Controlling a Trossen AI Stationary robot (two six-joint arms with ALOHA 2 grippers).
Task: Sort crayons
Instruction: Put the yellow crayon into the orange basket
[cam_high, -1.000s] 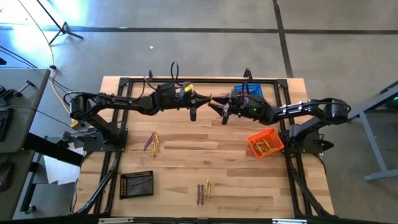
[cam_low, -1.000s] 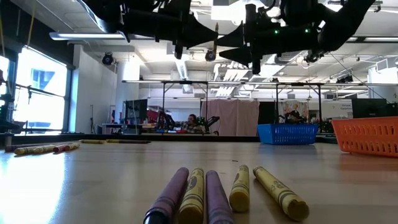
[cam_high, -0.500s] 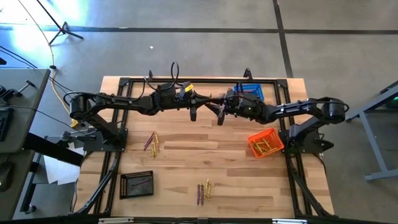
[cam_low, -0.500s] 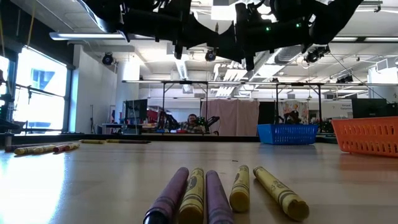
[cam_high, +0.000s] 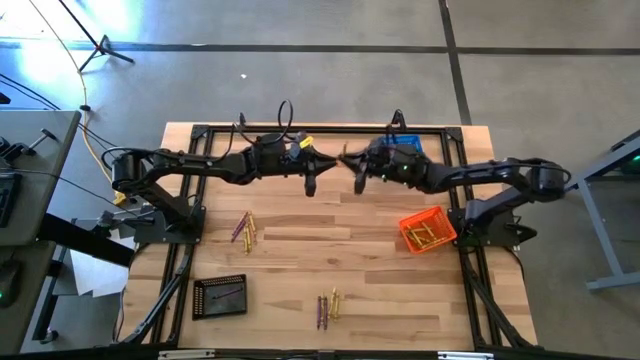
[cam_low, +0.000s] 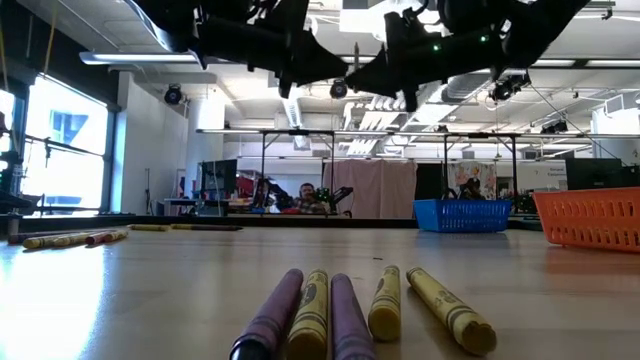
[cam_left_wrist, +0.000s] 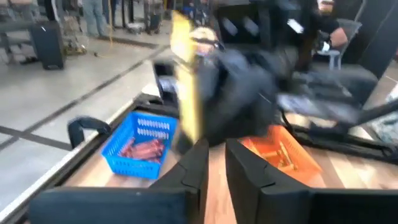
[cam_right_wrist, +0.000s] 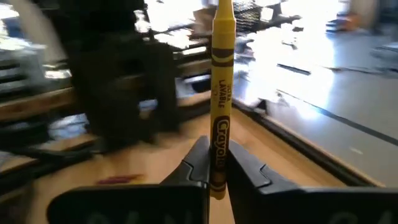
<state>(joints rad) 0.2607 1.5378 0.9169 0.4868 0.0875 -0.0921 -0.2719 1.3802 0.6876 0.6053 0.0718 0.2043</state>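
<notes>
The right gripper (cam_right_wrist: 216, 163) was seen clamped on a yellow crayon (cam_right_wrist: 220, 93), which stood upright between the fingers and rose well past their tips. In the high view the same gripper (cam_high: 347, 158) was held above the far middle of the table (cam_high: 300, 255), tip to tip with the left gripper (cam_high: 327, 163). In the left wrist view the left gripper (cam_left_wrist: 216, 160) was shown with its fingers a narrow slit apart and nothing between them; the yellow crayon (cam_left_wrist: 185, 74) appeared just ahead of them, blurred, against the dark right arm.

A blue basket (cam_high: 408, 148) was placed just behind the right gripper; purplish-red crayons (cam_left_wrist: 142, 148) were seen inside it. An orange basket (cam_high: 427, 231) with yellow crayons (cam_high: 427, 235) was set near the right arm's base, on the near side of the gripper. A black basket (cam_high: 220, 296) was placed well apart, toward the table's near left. Loose crayons were left in two clusters: one (cam_high: 243, 228) below the left arm, one (cam_high: 327, 306) near the front edge, the latter filling the low view's foreground (cam_low: 345, 312).
</notes>
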